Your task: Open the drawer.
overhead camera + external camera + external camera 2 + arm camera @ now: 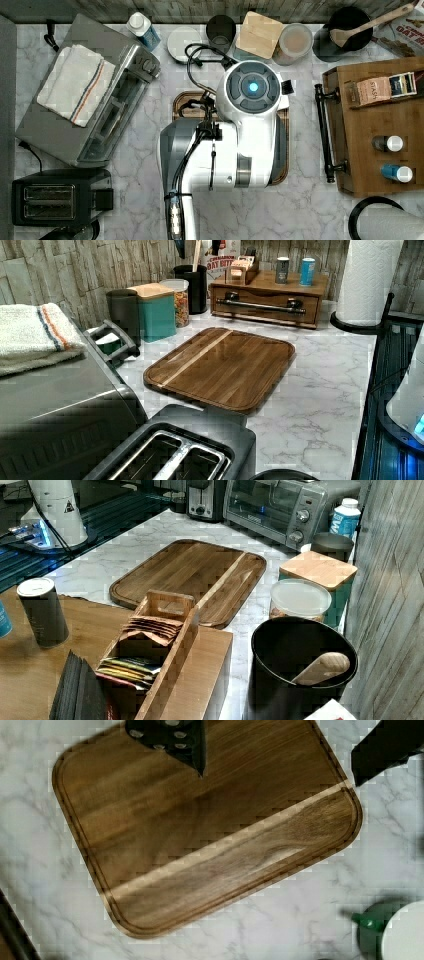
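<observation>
The drawer (265, 306) sits closed at the far end of the counter (320, 390) in the left view, its black handle (261, 305) across the front, two small tins (295, 271) and a tea rack (241, 270) on top of the unit. In the wrist view the gripper (280, 747) hangs above the board (200, 835), fingers (175, 737) spread wide apart, holding nothing. In the top view the arm (240, 135) covers the board, with the drawer well apart at the top view's right and the toaster oven (100, 95) at the top view's left.
</observation>
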Motion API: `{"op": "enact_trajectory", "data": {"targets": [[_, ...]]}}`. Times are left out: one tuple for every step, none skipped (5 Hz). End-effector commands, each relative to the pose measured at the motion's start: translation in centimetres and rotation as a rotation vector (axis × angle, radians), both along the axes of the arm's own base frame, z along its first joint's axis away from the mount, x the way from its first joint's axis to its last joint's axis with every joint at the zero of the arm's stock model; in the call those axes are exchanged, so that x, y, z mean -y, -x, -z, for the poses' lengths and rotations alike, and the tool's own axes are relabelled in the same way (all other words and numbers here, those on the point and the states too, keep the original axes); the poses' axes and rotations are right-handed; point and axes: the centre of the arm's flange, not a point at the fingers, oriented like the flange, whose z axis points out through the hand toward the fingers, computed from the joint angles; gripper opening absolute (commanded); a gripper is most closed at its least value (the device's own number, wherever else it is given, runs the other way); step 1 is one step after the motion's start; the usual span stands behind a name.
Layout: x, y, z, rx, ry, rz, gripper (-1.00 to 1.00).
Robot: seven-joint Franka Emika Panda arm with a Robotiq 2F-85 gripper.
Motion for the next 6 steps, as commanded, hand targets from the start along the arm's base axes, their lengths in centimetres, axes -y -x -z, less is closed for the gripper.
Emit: {"op": "enact_trajectory", "data": {"targets": [[4.9,6.6,2.5,0.035,0.011,-0.213,1.0],[6.4,8.0,3.4,0.088,0.109,-0.325,1.0],[8.7,8.3,3.9,0.108,0.151,-0.407,1.0],[10.6,9.1,5.2,0.168,0.227,-0.493,1.0],[13.7,9.4,5.8,0.167,0.214,-0.537,1.0],[16.8,9.4,6.3,0.162,0.201,-0.583,1.0]]}}
